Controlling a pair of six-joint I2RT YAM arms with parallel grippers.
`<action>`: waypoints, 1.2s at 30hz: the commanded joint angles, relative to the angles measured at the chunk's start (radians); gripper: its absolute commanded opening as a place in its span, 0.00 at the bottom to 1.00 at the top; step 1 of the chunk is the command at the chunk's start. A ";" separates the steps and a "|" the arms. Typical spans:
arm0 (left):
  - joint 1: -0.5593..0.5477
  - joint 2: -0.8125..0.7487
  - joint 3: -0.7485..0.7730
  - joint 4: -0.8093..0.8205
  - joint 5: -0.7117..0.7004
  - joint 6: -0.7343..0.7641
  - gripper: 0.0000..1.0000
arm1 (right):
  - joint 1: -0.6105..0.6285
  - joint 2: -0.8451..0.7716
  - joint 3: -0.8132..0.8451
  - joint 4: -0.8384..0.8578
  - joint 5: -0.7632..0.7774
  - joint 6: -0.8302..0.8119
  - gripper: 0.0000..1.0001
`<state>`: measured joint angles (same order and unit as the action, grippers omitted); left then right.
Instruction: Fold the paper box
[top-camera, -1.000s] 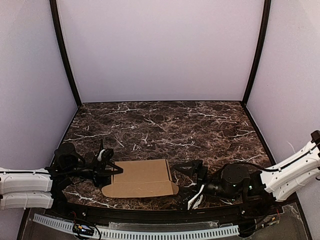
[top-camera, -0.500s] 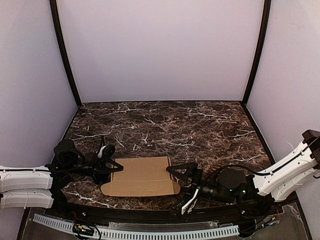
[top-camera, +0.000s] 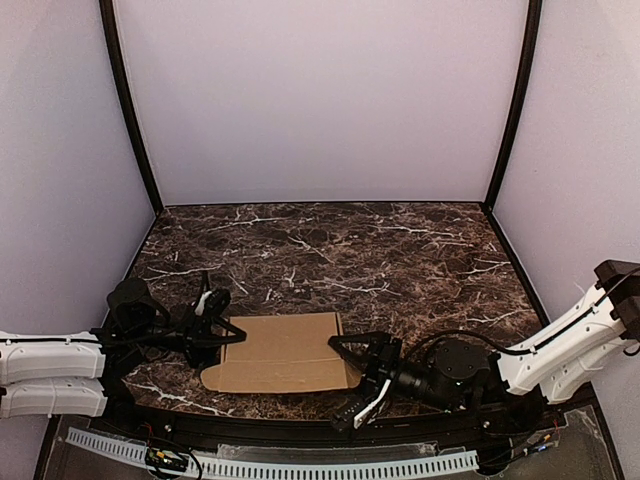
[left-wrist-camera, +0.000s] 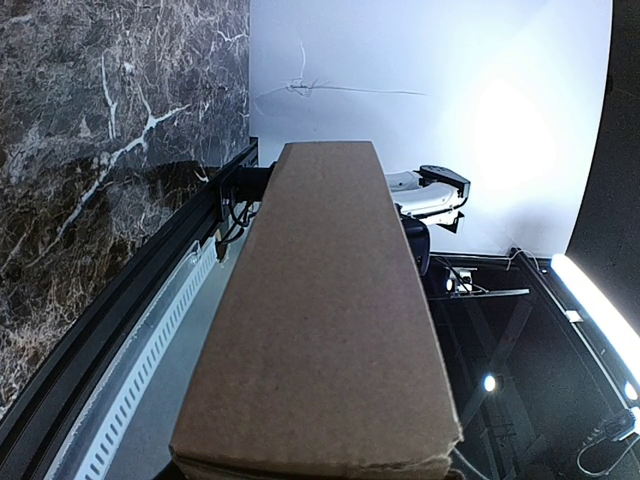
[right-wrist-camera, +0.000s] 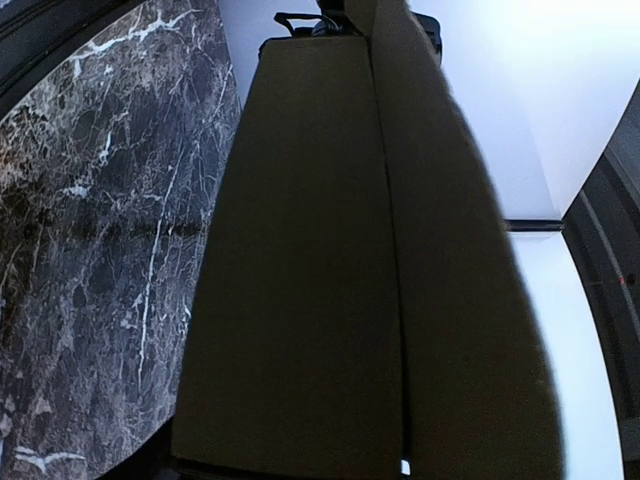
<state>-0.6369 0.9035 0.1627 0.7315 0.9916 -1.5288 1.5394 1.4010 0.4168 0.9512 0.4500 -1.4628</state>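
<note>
The paper box (top-camera: 283, 352) is held up in the air over the 6 o'clock part of the tabletop (top-camera: 330, 260), between the two arms. We are seeing one broad brown panel with a narrower flap running along its 6 o'clock side, rounded at both ends. The right wrist view is showing a crease between two long panels.

We are judging the work as partly done at most. Some creases are formed and the side walls are standing, but no tab looks tucked, and the ends are reading as unclosed. Closing the ends is what we are taking to be left.

At the box's 9 o'clock end, the left end effector (top-camera: 212, 335) is sitting right on the edge. We are reading it as grasping that end, with one of its fingers showing on top of the cardboard. At the 3 o'clock end, the right end effector (top-camera: 346, 382) is straddling the edge with its fingers spread, not clenched on the cardboard as far as we can see.

Room is lying mostly toward 12 o'clock, where bare marble is running up to the back wall (top-camera: 320, 100). Toward 6 o'clock the perforated rail (top-camera: 300, 466) is sitting near, so we are expecting little slack there.
</note>
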 joint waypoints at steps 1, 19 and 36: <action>0.007 -0.010 0.023 0.013 0.022 0.010 0.01 | 0.012 0.003 0.019 0.060 0.034 -0.013 0.61; 0.006 -0.055 0.075 -0.204 -0.040 0.167 0.72 | 0.022 -0.015 0.004 0.053 0.111 -0.004 0.30; 0.008 -0.256 0.427 -1.034 -0.559 0.781 0.99 | -0.155 -0.283 0.182 -0.873 -0.174 0.765 0.33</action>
<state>-0.6365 0.6788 0.5320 -0.0982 0.6090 -0.9272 1.4517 1.1542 0.5404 0.2977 0.4408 -0.9604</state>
